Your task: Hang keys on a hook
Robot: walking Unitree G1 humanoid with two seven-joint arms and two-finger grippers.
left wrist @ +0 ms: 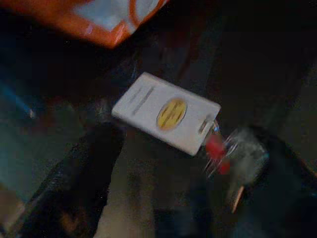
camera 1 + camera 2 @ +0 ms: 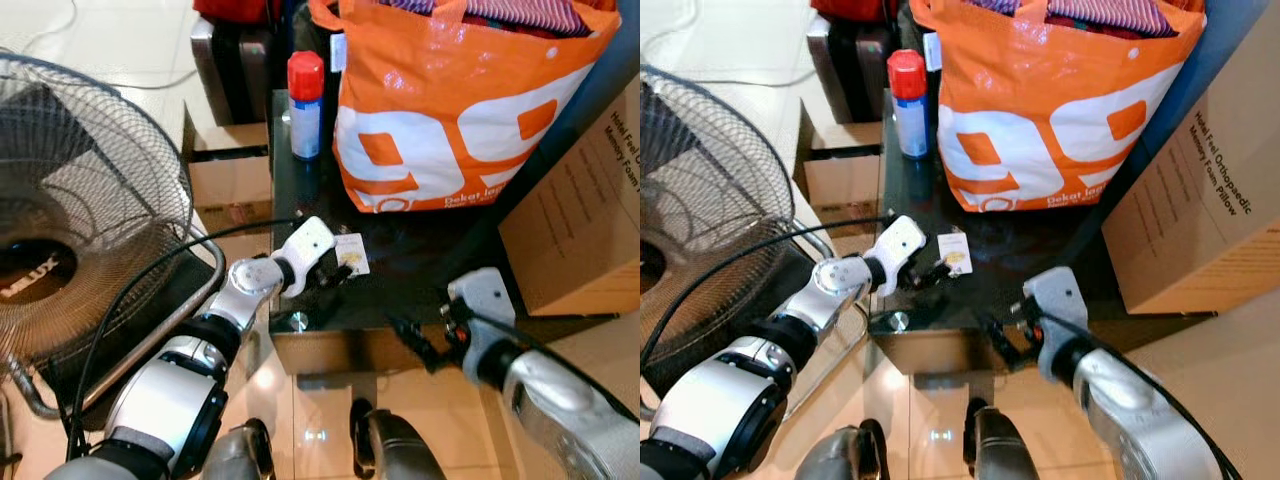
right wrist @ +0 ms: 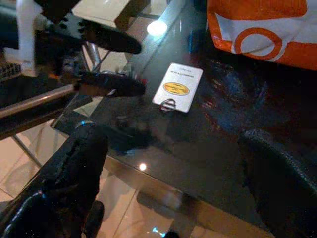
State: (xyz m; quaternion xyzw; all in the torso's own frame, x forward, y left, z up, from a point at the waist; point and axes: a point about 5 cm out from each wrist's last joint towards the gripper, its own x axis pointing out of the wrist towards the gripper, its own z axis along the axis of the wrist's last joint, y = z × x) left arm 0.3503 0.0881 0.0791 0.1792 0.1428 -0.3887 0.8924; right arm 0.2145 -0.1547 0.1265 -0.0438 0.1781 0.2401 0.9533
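Observation:
The keys [image 1: 233,158], on a ring with a red piece and a white tag card [image 2: 350,252] bearing a yellow oval, lie on the dark glass table [image 2: 420,270]. My left gripper [image 2: 330,272] is low over the table at the tag's near-left side. It is open, its fingers [image 3: 110,84] on either side of the key bunch without closing on it. Near the table's front edge my right gripper [image 2: 420,345] hovers open, with nothing between its fingers [image 3: 74,168]. No hook can be made out.
A full orange shopping bag [image 2: 450,110] stands at the back of the table, a red-capped spray can [image 2: 305,105] to its left. A large cardboard box [image 2: 585,220] is on the right. A floor fan [image 2: 80,210] is on the left, with small boxes [image 2: 230,180] behind it.

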